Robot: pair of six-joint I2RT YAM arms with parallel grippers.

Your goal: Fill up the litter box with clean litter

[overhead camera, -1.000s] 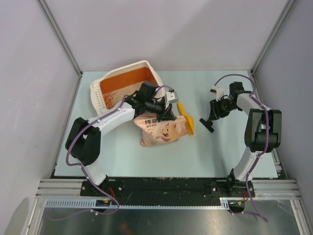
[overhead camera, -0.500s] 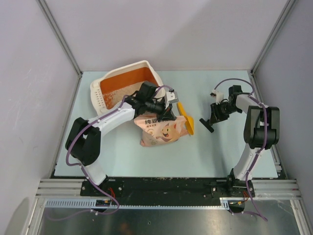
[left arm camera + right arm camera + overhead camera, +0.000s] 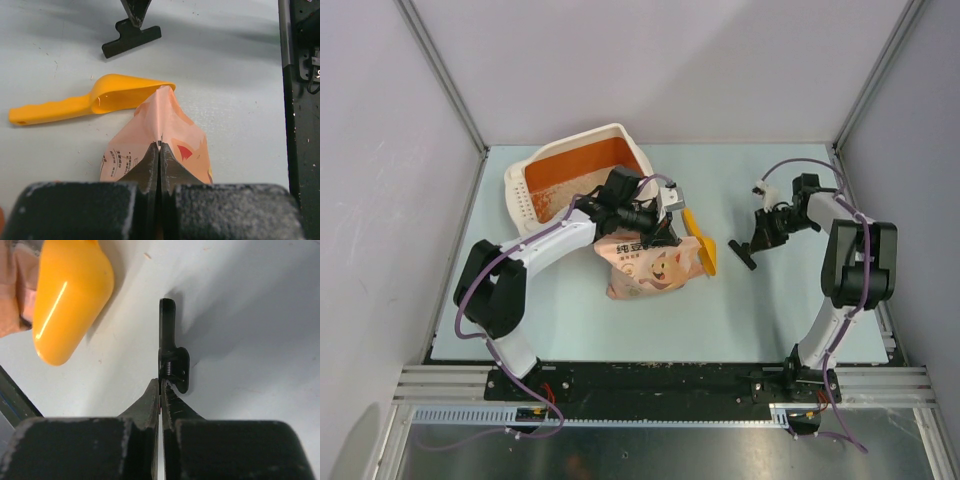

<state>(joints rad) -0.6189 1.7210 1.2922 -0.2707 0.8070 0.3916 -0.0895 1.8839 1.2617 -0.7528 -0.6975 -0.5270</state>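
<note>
Using the bag (image 3: pixel 650 265) as ref pt for everything. It lies on the table (image 3: pixel 770 310), printed face up, cartoon cat showing.

My L gripper (image 3: pixel 159 150): fingers clamped tight on a pinched-up fold at the bag's far edge, no gap btw them. The film rises in a ridge out of the jaws and runs fwd toward the scoop.

Litter box (image 3: pixel 563 150): sits just up-left of the bag in the top view, cream rim, orange inside. My L arm reaches across its near corner, so I can't tell if box and bag touch. There is a broad tan layer on the orange floor, reaching the side nearest the bag. It could be litter, can't say for sure.

Scoop (image 3: pixel 100 100): yellow-orange, lying against the bag's right side. Its bowl mouth meets the bag's raised corner, and the handle points away toward the far end of the table.

Black clip (image 3: pixel 168 340): on the table right of the bag, past the scoop, clear of both.

My R gripper (image 3: pixel 160 385): over the clip on the side away from the bag, fingers pressed together w/ no gap. Tips sit right at the clip's near end by its spring. Whether a thin bit of the clip is nipped btw them, I can't tell.
</note>
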